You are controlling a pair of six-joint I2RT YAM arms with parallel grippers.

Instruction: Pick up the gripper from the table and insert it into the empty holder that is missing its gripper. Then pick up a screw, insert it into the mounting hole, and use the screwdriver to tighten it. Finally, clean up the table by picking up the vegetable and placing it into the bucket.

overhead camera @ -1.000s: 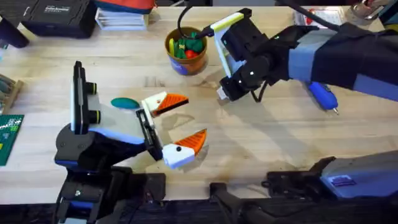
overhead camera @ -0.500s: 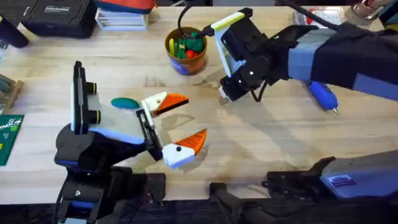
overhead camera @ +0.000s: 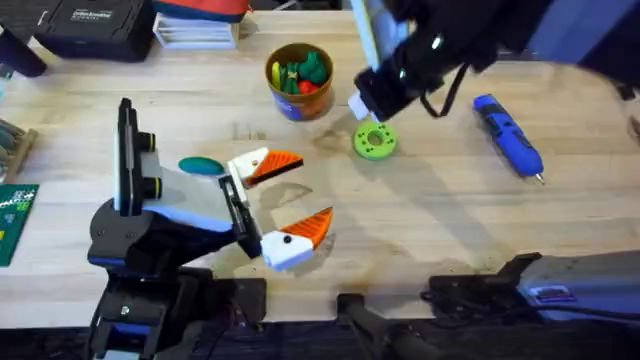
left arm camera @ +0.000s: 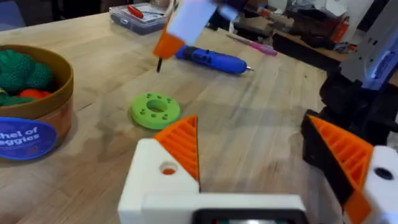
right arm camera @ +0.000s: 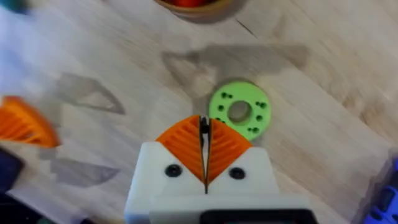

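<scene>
Left gripper (overhead camera: 283, 205): low over the table at lower left, white fingers with orange ribbed pads spread wide apart, nothing between them.
Right gripper (right arm camera: 204, 144): raised above the table's far middle, orange pads pressed together on a thin dark pin; whether that pin is a screw, cannot tell.
Screwdriver (overhead camera: 508, 135): bright blue, thick pen-shaped body, thin metal bit at the end nearer the arm bases; lying flat on the table at the right, apart from both grippers; seen also from the left wrist (left arm camera: 208, 60).
Vegetable (overhead camera: 201, 166): small flat teal-green oval, lying on the table just beside the left gripper's farther finger.
Bucket (overhead camera: 300, 104): round yellow-orange cup with a blue band near the base, upright at the far middle, holding green, red and yellow toy pieces; seen also from the left wrist (left arm camera: 38, 127).
Green disc (overhead camera: 374, 141): lime-green ring with a centre hole and small holes around it, flat on the table between bucket and screwdriver, just below the right gripper's tips.
Table (overhead camera: 450, 215): light wood.
</scene>
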